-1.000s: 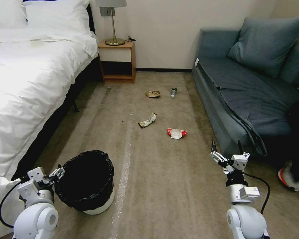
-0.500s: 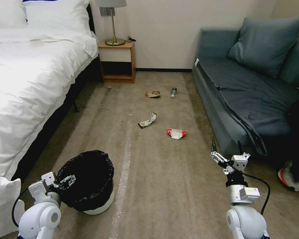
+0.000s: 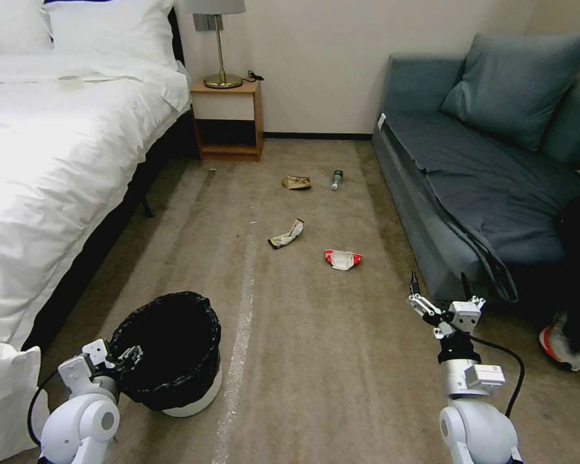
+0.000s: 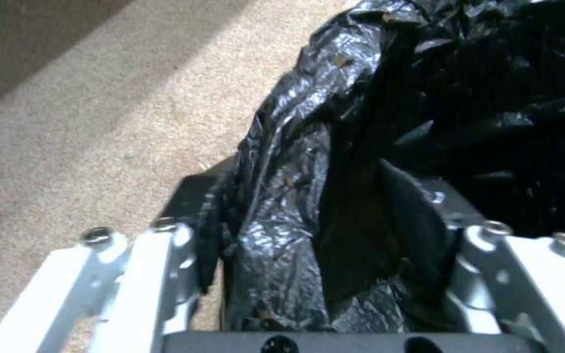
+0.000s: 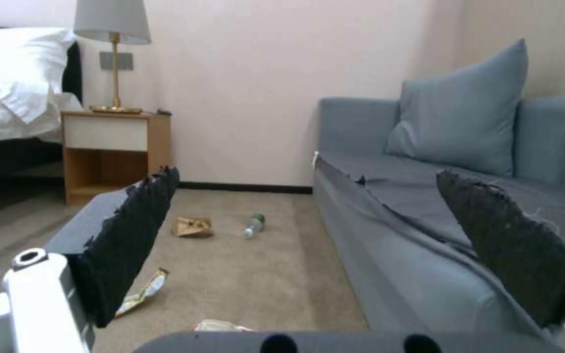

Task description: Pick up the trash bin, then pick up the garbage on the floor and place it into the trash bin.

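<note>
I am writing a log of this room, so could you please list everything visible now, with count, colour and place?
round white trash bin with black plastic liner: 1, near the bed's foot, floor
crumpled red-and-white wrapper: 1, mid floor
gold-and-black snack wrapper: 1, mid floor
crumpled brown paper bag: 1, far floor
small clear bottle: 1, beside the bag
bed with white linen: 1, left
wooden nightstand: 1, by the wall
brass lamp: 1, on the nightstand
blue-grey sofa: 1, right
left end effector: closing astride the bin's rim
right end effector: open, raised by the sofa
</note>
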